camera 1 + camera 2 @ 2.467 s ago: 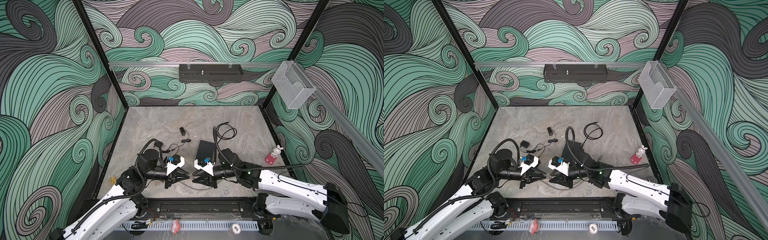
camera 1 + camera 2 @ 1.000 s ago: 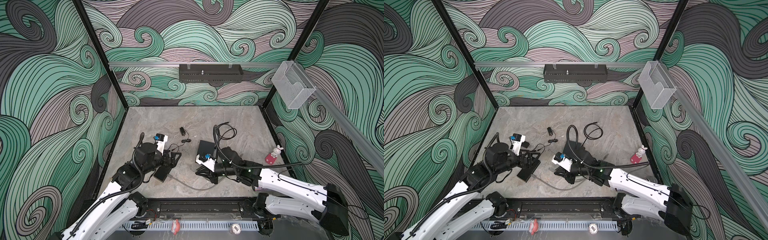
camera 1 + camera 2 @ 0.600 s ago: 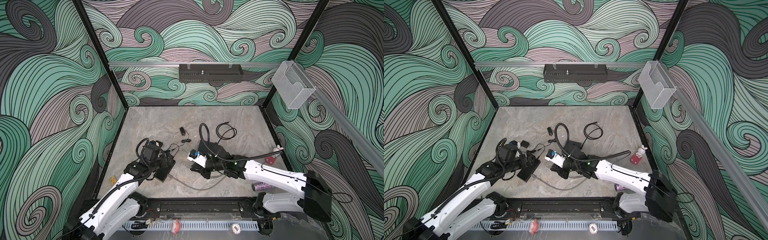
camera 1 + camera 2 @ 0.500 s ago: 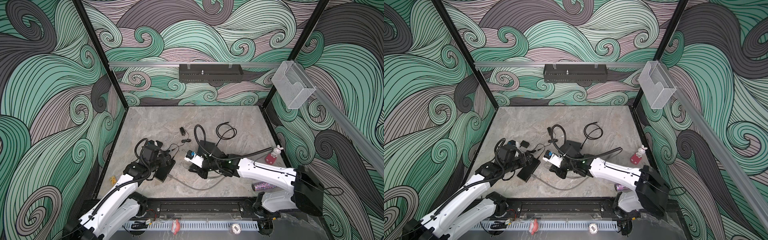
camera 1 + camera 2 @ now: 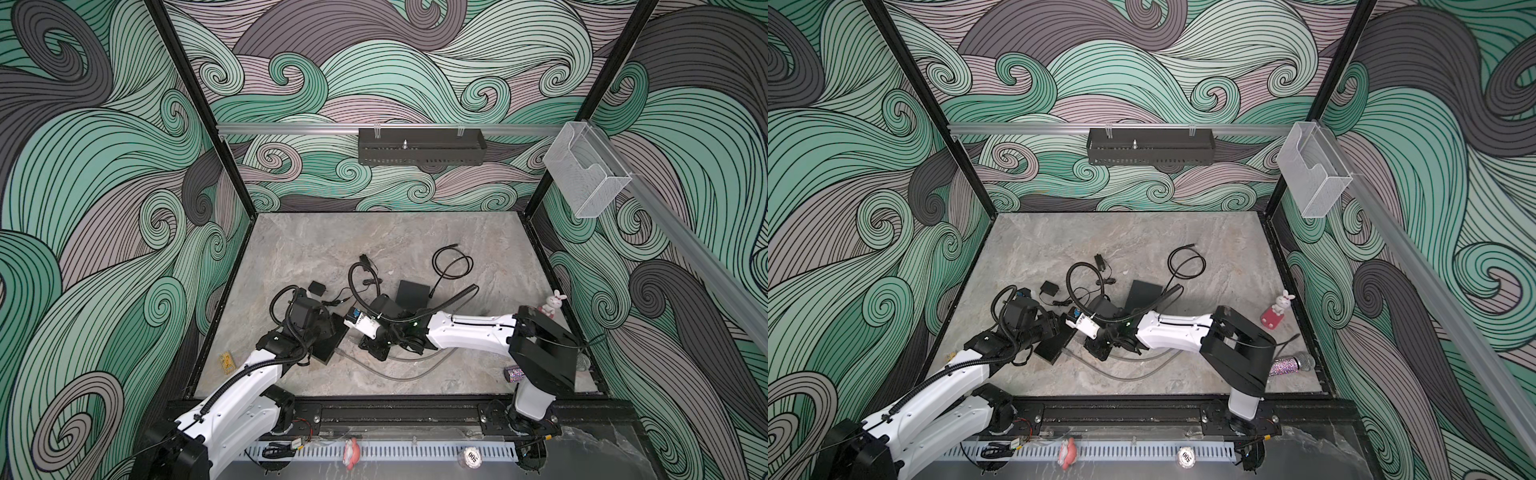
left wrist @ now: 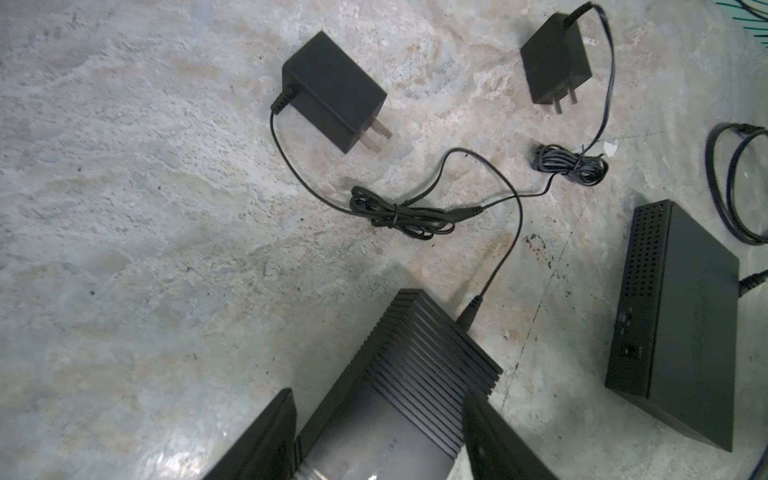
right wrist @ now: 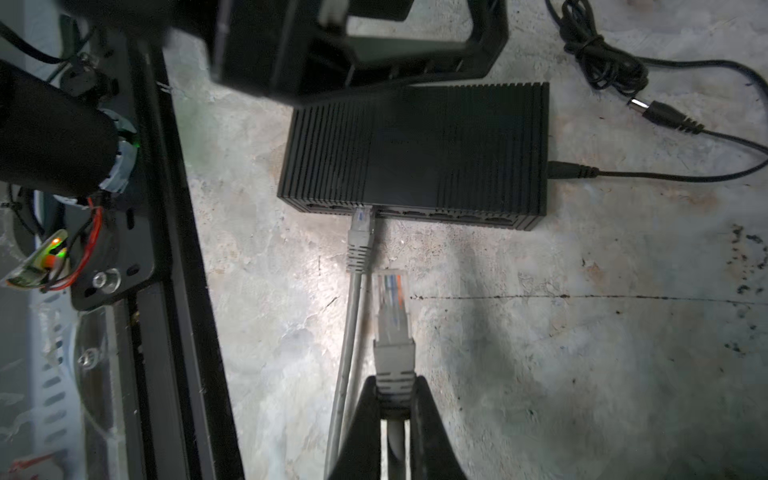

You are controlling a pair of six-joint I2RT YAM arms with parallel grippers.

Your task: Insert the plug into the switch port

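Low and left of centre in both top views, the switch (image 5: 331, 344) (image 5: 1054, 345) is lying flat on the table (image 5: 374, 232), with both arms working at it.

- **Right gripper** (image 7: 394, 384) is pinching the grey plug (image 7: 390, 307) by its boot, jaws nearly together. The clear tip is pointing at the port row (image 7: 457, 217) but sitting apart from it, so it's not in yet.
- **Neighbouring grey cable** (image 7: 360, 232) is already sitting in a port, just beside the plug's line of approach. The power lead (image 7: 569, 170) is sitting in the end face.
- **Left gripper** (image 6: 377, 395) is straddling the switch body, fingers (image 6: 266, 436) standing wide on either side. Can't tell if they're actually pressing it.

My read on progress: pick-up and rough aim are looking done. What's remaining is the final line-up on a free port, pushing in until it latches, then letting go. I'm watching for the plug fouling the seated cable.
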